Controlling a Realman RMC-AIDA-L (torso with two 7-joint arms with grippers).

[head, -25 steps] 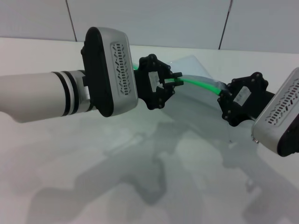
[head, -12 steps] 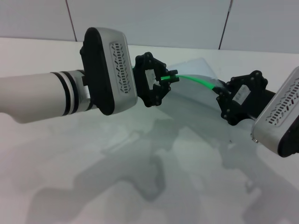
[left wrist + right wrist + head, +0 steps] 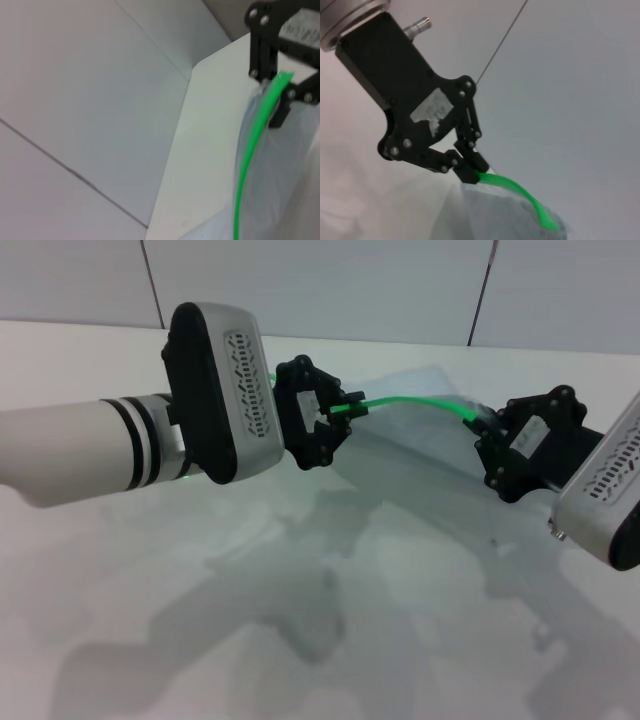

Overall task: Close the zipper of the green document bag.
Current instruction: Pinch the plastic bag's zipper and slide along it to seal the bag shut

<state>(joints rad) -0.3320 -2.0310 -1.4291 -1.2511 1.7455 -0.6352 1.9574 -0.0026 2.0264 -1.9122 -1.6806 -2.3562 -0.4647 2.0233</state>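
2 grippers, left gripper (image 3: 347, 410) and right gripper (image 3: 487, 428), clamped on zipper (image 3: 410, 402) of green document bag (image 3: 420, 455); spread farther apart, strip drawn straighter.

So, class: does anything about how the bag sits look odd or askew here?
Yes. The green document bag is held off the table, its zipper arching upward in a curve between the left gripper and right gripper, not straight.

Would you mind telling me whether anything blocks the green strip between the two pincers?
Nothing visible does. The zipper runs bare from the left pincer, shut on one end, to the right pincer, shut on the other; the green document bag hangs beneath.
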